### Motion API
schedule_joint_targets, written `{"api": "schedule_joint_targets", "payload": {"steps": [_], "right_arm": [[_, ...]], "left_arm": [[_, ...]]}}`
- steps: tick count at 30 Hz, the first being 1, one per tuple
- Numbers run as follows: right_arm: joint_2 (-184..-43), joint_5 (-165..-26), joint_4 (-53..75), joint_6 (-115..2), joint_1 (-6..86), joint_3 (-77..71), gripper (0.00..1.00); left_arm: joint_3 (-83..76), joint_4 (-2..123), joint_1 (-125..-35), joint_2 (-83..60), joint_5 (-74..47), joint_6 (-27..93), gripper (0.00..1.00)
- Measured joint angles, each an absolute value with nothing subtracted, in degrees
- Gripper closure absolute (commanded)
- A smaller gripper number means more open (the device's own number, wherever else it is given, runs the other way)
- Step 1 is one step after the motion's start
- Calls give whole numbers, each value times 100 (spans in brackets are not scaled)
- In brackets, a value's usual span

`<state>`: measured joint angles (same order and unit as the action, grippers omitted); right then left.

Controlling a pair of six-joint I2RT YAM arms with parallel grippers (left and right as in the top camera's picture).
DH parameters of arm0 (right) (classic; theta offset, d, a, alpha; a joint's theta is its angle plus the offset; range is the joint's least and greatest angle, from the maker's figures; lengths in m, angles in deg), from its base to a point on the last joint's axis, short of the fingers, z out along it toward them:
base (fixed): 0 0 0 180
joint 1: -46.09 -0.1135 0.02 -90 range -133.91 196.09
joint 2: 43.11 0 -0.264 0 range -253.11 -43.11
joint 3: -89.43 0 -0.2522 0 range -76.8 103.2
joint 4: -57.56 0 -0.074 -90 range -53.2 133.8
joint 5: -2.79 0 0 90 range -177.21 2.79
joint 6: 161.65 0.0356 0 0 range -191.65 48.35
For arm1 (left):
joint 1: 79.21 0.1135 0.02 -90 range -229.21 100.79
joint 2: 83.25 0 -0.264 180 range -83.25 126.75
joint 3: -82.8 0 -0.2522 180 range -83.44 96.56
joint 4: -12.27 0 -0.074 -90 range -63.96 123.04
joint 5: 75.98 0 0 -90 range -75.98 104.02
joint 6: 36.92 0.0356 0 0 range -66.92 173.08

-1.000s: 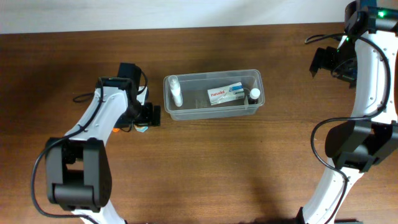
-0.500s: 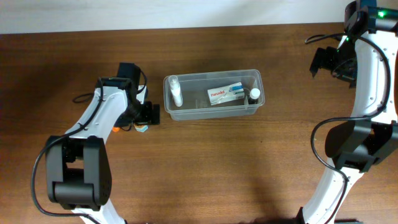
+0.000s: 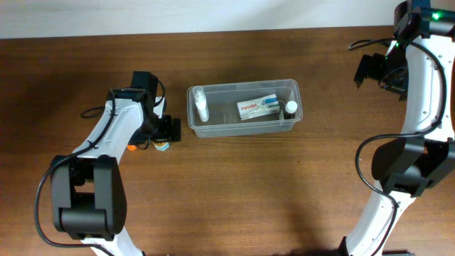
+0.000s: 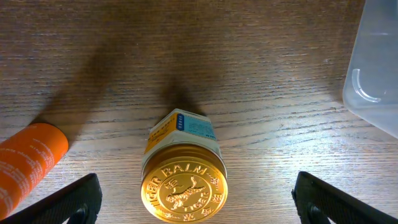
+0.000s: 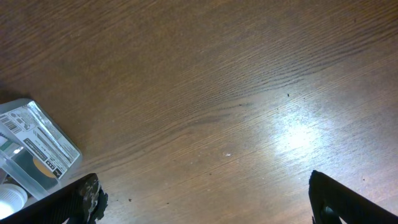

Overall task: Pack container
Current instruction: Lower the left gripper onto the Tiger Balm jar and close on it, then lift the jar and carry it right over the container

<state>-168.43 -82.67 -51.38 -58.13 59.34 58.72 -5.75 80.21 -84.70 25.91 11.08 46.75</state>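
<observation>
- Container short two items at left: orange tube and gold-lidded jar lie outside it.
- Left gripper, jaws spread, hovers over the jar, seemingly for pickup.
- Mid-table, container holds bottle and box.
- Right gripper, jaws spread, hangs far right.

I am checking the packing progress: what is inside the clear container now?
The container holds a white bottle at its left end, a Panadol box right of centre, and a small white-capped bottle at the right end. Anything under the box is covered.
</observation>
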Motion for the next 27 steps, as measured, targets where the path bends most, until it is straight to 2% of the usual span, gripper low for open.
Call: {"api": "schedule_joint_targets", "payload": {"steps": [15,17,18,21,27], "right_arm": [[-16843,-8267,-5138,-5811,5934,5872,2],[-16843,-8267,-5138,-5808,5934,5872,2],[-16843,-8267,-5138,-5813,5934,5872,2],[-16843,-8267,-5138,-5815,5934,5872,2],[-16843,-8267,-5138,-5815,5934,5872,2]], "left_arm": [[-575,7975,-8470,2980,1108,4673,2],[-575,7975,-8470,2980,1110,4673,11],[-575,7973,-8470,2980,1110,4662,18],[-575,7944,-8470,2980,1108,4612,28],[-575,7933,-8470,2980,1112,4616,36]]}}
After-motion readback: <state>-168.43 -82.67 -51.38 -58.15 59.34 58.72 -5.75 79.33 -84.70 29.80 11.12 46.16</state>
